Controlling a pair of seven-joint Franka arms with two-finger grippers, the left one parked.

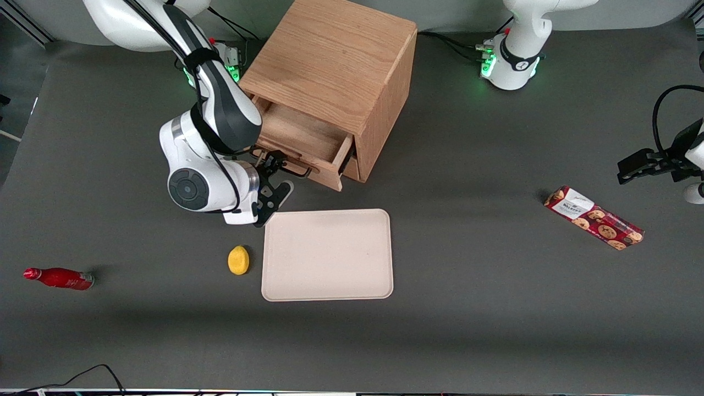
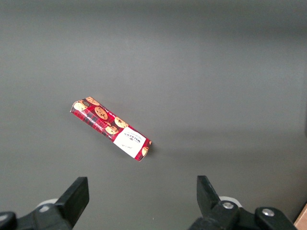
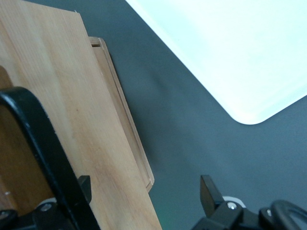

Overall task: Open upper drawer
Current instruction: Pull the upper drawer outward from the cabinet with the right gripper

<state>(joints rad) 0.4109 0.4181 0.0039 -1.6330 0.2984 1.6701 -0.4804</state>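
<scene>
The wooden cabinet point(image 1: 335, 60) stands at the back of the table. Its upper drawer point(image 1: 300, 144) is pulled out, showing a bare inside. The thin dark bar handle point(image 1: 294, 169) sits on the drawer front point(image 3: 81, 120). My right gripper point(image 1: 273, 190) hangs just in front of that drawer front, nearer the front camera, and is open. In the right wrist view the handle point(image 3: 43, 143) runs close beside one fingertip point(image 3: 84, 185), outside the gap. The gripper point(image 3: 146, 191) holds nothing. The lower drawer is mostly hidden under the open one.
A cream tray point(image 1: 328, 254) lies flat just in front of the cabinet, close under the gripper. A yellow lemon-like object point(image 1: 238, 259) sits beside it. A red bottle point(image 1: 59, 278) lies toward the working arm's end, a cookie box point(image 1: 594, 218) toward the parked arm's.
</scene>
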